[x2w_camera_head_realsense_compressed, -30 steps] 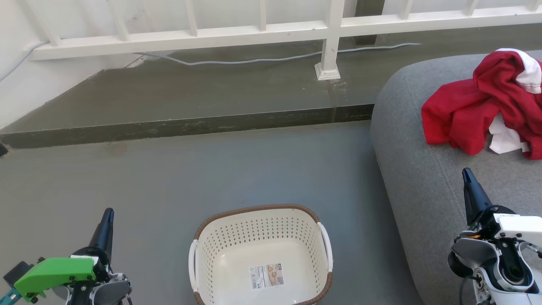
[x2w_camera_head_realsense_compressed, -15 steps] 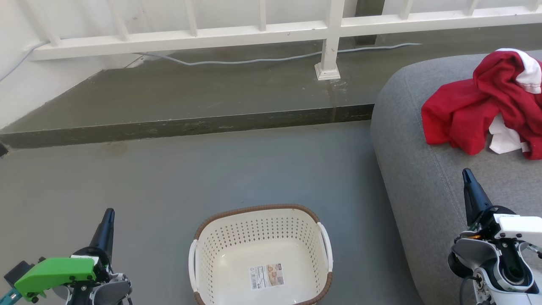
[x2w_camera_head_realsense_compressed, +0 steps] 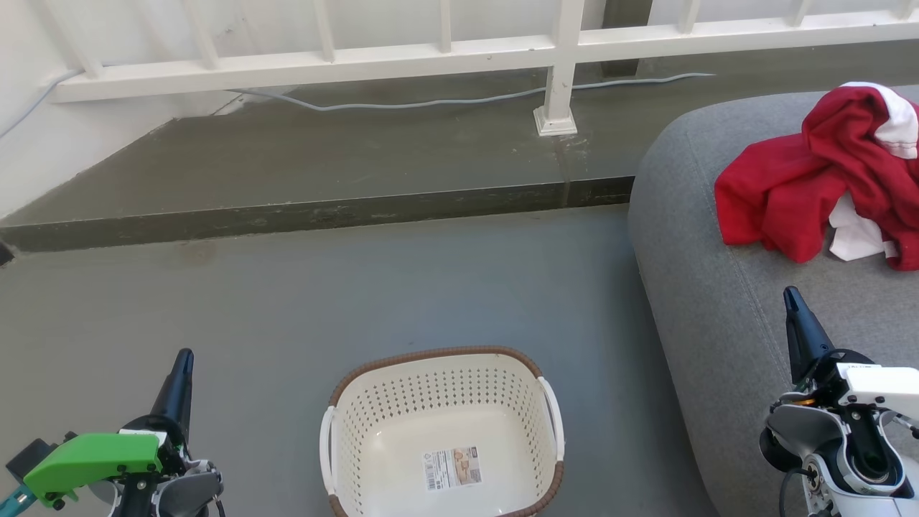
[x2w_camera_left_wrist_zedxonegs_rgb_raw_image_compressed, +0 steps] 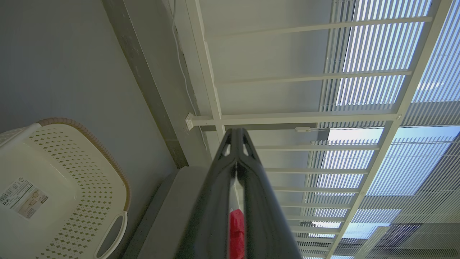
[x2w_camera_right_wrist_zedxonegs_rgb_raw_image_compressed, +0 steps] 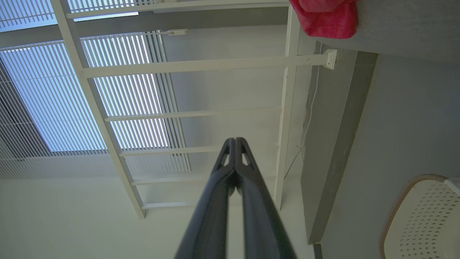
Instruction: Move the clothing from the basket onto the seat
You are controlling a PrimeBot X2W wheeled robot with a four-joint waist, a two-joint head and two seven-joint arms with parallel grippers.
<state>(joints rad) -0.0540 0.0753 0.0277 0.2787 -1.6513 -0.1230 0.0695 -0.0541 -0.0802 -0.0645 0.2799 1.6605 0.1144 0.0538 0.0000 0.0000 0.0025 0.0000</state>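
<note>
Head view, left jaws: together, both dark fingers (x2w_camera_head_realsense_compressed: 178, 391) pressed tip to tip, gripping nothing, over the floor (x2w_camera_head_realsense_compressed: 359, 287).
Head view, right jaws: together as well, fingers (x2w_camera_head_realsense_compressed: 800, 327) empty, over the near part of the seat (x2w_camera_head_realsense_compressed: 718, 301).
Head view, clothing (x2w_camera_head_realsense_compressed: 804, 179): heaped on the seat, ahead of the right jaws and slightly to their right, well apart from them. It is far off to the right of the left jaws.
Head view, long axis: the heap spreads crosswise to the right fingers.
Head view, basket (x2w_camera_head_realsense_compressed: 431, 353): on the floor between the two pairs of jaws. I see only its bare bottom and label sticker (x2w_camera_head_realsense_compressed: 452, 468).
Left wrist view, jaws: shut to a thin slit, through which a red sliver of clothing (x2w_camera_left_wrist_zedxonegs_rgb_raw_image_compressed: 236, 230) shows far beyond.
Left wrist view, basket (x2w_camera_left_wrist_zedxonegs_rgb_raw_image_compressed: 90, 169): low and left of the fingers, nothing in it.
Right wrist view, jaws: closed, tips meeting.
Right wrist view, clothing (x2w_camera_right_wrist_zedxonegs_rgb_raw_image_compressed: 323, 18): up and right of the tips, lying by the seat's rim (x2w_camera_right_wrist_zedxonegs_rgb_raw_image_compressed: 406, 28).
Nearer arm: the right, by a wide margin.
Edges: the seat's rounded side falls away just left of the right jaws. The heap lies near that edge without overhanging it.
Open room: bare floor around the basket, with the railing (x2w_camera_head_realsense_compressed: 431, 54) well ahead.
My read: the clothing is still left to carry, so the task looks unfinished.
</note>
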